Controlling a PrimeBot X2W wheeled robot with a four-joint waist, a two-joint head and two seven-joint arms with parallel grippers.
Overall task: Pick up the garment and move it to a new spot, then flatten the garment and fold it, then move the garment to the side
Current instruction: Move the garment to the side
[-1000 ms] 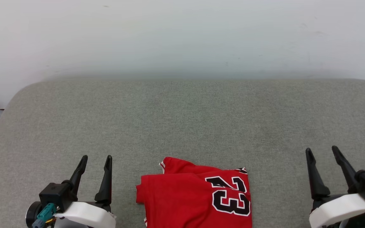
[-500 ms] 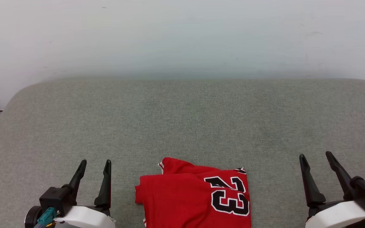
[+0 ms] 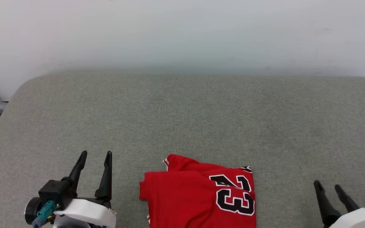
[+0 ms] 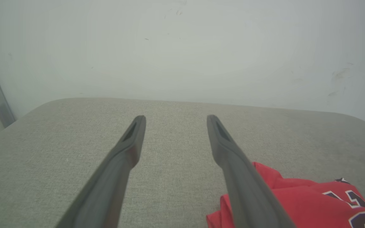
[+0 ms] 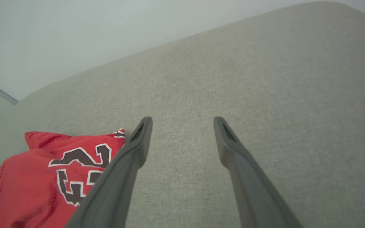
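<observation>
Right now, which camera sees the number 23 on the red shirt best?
The head view: the whole number 23 shows on the garment, uncovered. In the right wrist view a finger of the right gripper hides part of it. The left wrist view catches just its corner at the edge.

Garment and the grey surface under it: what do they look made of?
Garment: thin jersey knit, probably synthetic; it lies in soft folds with a slight sheen. Its number looks printed or stitched on; cannot tell which. Grey surface: matte woven fabric with fine flecked texture and rounded corners, likely upholstery over padding.
</observation>
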